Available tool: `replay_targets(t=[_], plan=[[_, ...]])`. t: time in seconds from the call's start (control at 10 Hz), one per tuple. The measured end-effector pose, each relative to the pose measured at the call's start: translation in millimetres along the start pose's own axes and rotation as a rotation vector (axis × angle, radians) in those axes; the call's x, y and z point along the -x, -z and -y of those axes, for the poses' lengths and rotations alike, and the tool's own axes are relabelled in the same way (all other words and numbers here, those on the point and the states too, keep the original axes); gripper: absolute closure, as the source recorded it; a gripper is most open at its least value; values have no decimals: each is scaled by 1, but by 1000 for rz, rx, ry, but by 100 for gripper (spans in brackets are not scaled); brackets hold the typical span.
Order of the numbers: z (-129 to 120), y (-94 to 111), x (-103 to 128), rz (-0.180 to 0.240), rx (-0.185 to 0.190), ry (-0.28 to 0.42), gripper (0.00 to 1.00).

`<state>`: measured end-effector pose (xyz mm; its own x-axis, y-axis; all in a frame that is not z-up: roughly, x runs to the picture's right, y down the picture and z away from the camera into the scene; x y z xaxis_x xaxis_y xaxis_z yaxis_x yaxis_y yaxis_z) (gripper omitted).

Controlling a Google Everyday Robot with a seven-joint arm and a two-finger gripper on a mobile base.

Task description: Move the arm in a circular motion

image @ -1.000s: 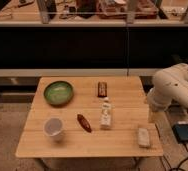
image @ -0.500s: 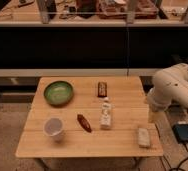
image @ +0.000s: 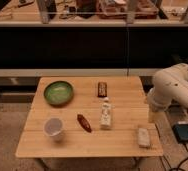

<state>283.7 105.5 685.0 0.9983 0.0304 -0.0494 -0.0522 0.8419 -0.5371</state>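
The arm [image: 174,87] sits bunched just off the worktop's right edge. Its gripper is out of sight, so its grip cannot be told. A wide circle risks the elbow sweeping inward and knocking the pale block [image: 144,137] near the front-right corner, or the small white bottle [image: 106,114] mid-table.

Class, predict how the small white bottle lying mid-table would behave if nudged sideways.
The white bottle lies on its side, long and narrow, so it would probably roll or slide rather than tip. It looks small, so it is likely light. The arm sits beside the table; its gripper is out of view.
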Motion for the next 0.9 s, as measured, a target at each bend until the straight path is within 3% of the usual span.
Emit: replay_targets(t=[0.2, 0.4, 0.7, 0.9], plan=[[0, 1, 0, -1, -1, 1, 37], [-4, 4, 10, 6, 14, 26, 54], [-24, 3, 62, 16, 13, 134, 59], [-25, 7, 82, 22, 4, 146, 59]])
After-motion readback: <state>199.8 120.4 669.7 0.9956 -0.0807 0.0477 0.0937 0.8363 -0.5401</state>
